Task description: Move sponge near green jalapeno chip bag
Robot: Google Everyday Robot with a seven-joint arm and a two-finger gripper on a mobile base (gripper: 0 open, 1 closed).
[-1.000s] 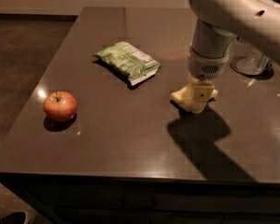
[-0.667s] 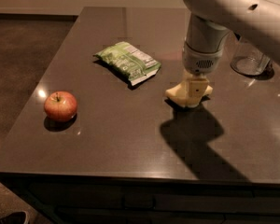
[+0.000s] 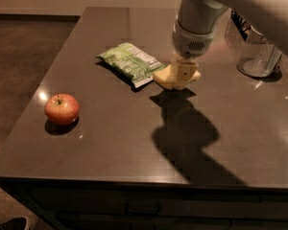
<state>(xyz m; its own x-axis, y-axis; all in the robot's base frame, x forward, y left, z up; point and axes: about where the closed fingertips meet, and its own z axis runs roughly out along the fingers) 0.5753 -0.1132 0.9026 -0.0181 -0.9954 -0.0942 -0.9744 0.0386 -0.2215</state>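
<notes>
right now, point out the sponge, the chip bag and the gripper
sponge (image 3: 164,78), camera view, pale left end
green jalapeno chip bag (image 3: 129,61), camera view, its middle
gripper (image 3: 185,74), camera view, midway between fingertips, clamped on the sponge

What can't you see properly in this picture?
Camera view:
The pale yellow sponge: its top is covered by the claw gripping it, beside the crinkled green chip bag.
The bag's white label: print too small to read.
The clear container: top hidden behind the robot arm.

tool (image 3: 183,74) carrying sponge (image 3: 165,78) shifted left, now beside chip bag (image 3: 128,62)
</notes>
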